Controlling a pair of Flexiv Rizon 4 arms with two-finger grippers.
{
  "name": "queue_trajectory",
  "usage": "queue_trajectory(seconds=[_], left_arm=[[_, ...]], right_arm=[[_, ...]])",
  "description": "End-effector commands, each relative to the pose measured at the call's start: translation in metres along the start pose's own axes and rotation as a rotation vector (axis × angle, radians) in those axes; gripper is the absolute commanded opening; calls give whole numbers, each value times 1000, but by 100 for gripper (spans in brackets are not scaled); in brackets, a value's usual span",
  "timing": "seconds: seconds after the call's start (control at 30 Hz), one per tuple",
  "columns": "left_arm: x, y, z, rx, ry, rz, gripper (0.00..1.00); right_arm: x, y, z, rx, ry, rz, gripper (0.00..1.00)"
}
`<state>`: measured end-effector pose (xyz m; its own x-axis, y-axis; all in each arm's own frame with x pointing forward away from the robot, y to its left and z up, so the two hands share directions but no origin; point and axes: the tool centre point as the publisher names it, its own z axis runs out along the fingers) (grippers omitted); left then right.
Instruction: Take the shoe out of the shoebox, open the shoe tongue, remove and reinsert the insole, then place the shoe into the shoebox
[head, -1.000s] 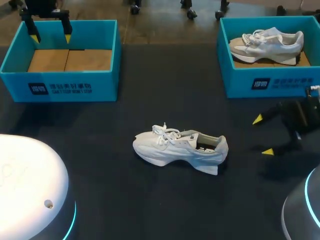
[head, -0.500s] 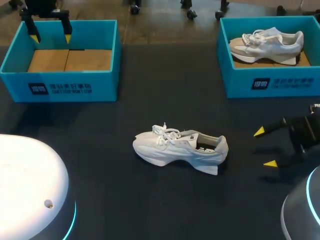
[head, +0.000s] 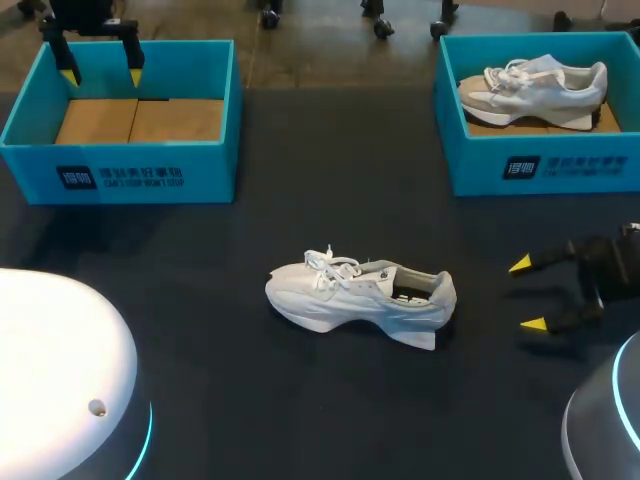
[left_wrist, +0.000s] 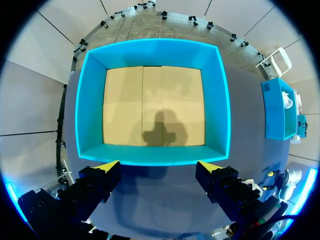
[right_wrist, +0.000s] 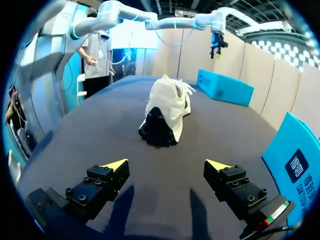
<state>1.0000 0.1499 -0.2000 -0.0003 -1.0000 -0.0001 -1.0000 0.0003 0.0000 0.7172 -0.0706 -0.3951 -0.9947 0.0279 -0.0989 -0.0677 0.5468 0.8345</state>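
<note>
A white laced shoe (head: 360, 295) lies on its sole mid-table, toe to the left and heel to the right. My right gripper (head: 527, 295) stands open a short way right of the heel, touching nothing. In the right wrist view the shoe (right_wrist: 167, 107) lies heel-first ahead of the open right gripper (right_wrist: 166, 164). My left gripper (head: 101, 76) hangs open over the near side of the empty blue shoebox (head: 30, 110) at the back left. Seen from the left wrist, the left gripper (left_wrist: 159, 166) hovers above one wall of that shoebox (left_wrist: 150, 156), whose cardboard floor is bare.
A second blue shoebox (head: 540, 165) at the back right holds another white shoe (head: 535, 85); its wall (right_wrist: 297, 160) is close beside my right gripper. Dark tabletop (head: 300, 200) stretches between the boxes and around the shoe.
My right gripper has come down toward the tabletop and now sits level with the shoe's heel. The shoe and the left arm have not moved.
</note>
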Motion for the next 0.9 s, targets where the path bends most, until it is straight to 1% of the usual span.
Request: queue_trajectory(seconds=[0.03,0.63,0.67,0.77,0.9], left_arm=[[0,0,0,0,0,0,100],[0,0,0,0,0,0,100],[0,0,0,0,0,0,100],[0,0,0,0,0,0,100],[0,0,0,0,0,0,100]], right_arm=[[0,6,0,15,-2,1,100],[0,6,0,15,-2,1,100],[-1,8,3,23,-2,24,100],[-5,16,11,33,-33,32,100],[-6,21,18,53,-68,77,100]])
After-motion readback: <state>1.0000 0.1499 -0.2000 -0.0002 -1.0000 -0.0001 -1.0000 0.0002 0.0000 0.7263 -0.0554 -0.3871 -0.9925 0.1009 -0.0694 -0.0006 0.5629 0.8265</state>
